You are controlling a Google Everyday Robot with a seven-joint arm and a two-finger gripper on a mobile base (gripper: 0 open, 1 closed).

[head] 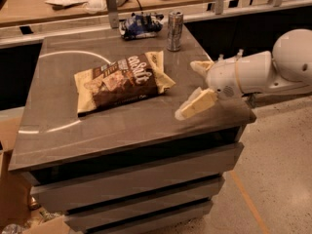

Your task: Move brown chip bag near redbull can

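The brown chip bag (121, 82) lies flat near the middle of the grey tabletop (73, 126), dark front with cream edges. The redbull can (174, 30) stands upright at the table's far right corner, well behind the bag. My gripper (191, 89) is open and empty, hovering over the table's right side, to the right of the bag and apart from it. One finger (195, 105) points toward the bag; the other finger (199, 66) sits behind it.
A crumpled blue-white wrapper (139, 24) lies at the table's far edge, left of the can. A wooden counter (58, 6) with clutter runs behind. Cardboard boxes (12, 199) sit on the floor at the lower left.
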